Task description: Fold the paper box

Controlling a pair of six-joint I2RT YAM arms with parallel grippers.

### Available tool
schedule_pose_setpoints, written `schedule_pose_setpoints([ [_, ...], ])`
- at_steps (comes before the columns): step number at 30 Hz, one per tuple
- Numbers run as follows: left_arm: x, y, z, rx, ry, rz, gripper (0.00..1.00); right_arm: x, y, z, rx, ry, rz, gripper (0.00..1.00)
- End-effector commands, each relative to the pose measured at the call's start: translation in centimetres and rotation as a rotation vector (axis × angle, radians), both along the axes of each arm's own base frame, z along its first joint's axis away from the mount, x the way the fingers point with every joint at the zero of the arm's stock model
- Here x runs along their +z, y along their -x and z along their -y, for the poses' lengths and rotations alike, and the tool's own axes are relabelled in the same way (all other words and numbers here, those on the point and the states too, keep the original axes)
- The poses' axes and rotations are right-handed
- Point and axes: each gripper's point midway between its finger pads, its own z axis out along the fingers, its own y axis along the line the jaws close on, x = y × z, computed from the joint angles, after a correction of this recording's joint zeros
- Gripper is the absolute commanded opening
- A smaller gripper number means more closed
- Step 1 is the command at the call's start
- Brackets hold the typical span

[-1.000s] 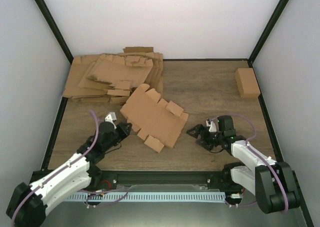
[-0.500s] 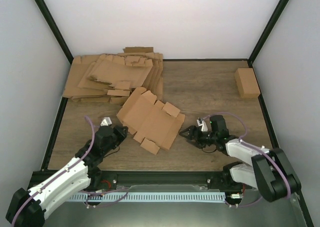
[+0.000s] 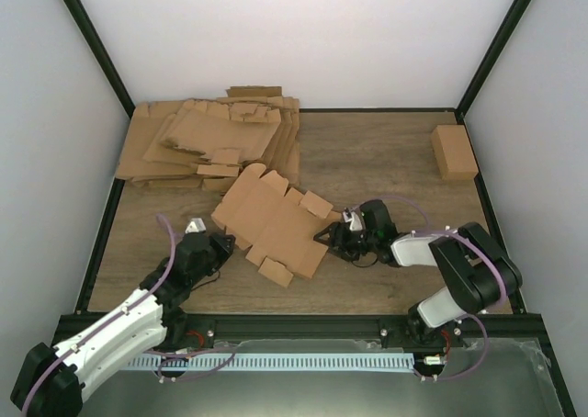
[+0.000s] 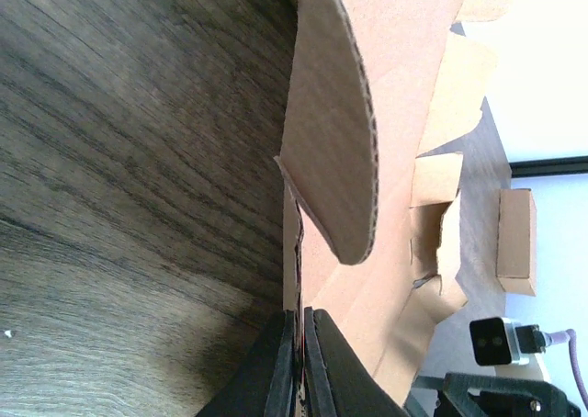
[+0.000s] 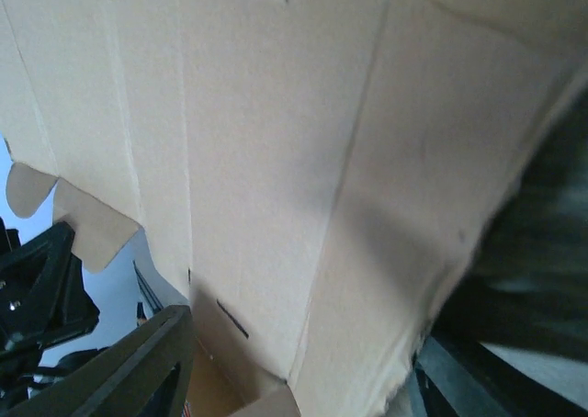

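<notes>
Pinching the paper box (image 3: 274,226), flat at the centre of the table (image 3: 386,160), by its 8 o'clock edge with the left claw (image 3: 231,241). Slid the right claw (image 3: 323,236) in from 3 o'clock, jaws apart yet narrowing around the right edge; probably ready to start folding.
</notes>
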Motion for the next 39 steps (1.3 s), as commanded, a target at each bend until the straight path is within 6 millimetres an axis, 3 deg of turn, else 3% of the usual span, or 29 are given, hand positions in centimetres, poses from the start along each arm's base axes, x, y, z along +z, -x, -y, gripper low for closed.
schedule_pose_setpoints([
  [1,-0.1,-0.1,0.1,-0.002,0.004,0.009,0.06,-0.4,-1.7,-0.3,-0.05,0.028,0.002,0.6],
  [6,-0.5,0.0,0.3,-0.009,0.001,-0.005,0.06,-0.3,-2.0,-0.4,-0.059,0.027,-0.002,0.43],
  [9,-0.5,0.0,0.7,-0.03,0.01,-0.007,0.09,0.3,-2.5,-0.1,-0.066,0.054,0.027,0.1],
  [11,-0.4,0.0,0.9,-0.046,0.001,-0.006,0.18,1.0,-3.1,0.2,-0.062,0.1,0.063,0.01],
  [13,0.3,-0.1,0.7,-0.048,-0.036,0.001,0.35,1.5,-3.8,0.8,-0.051,0.184,0.105,0.01],
  [15,1.4,-0.4,0.0,-0.039,-0.101,0.021,0.61,2.2,-4.3,1.7,-0.035,0.274,0.148,0.01],
  [17,2.8,-0.6,-1.3,-0.01,-0.181,0.039,0.72,3.3,-4.5,2.4,-0.006,0.338,0.198,0.01],
  [22,8.5,-1.2,-2.5,-0.003,-0.277,0.167,0.82,6.2,-3.6,3.6,0.096,0.434,0.286,0.01],
  [27,13.6,-2.0,-1.4,-0.096,-0.352,0.297,0.88,8.5,-2.3,4.0,0.183,0.458,0.343,0.01],
  [30,16.2,-2.9,-0.8,-0.136,-0.422,0.322,0.99,9.7,-1.8,4.1,0.201,0.454,0.358,0.01],
  [33,16.4,-4.0,0.0,-0.187,-0.494,0.278,1.0,10.5,-1.4,4.3,0.198,0.451,0.361,0.03],
  [39,14.8,-5.4,1.3,-0.258,-0.489,0.211,1.0,10.1,-1.4,6.4,0.129,0.564,0.299,0.04],
])
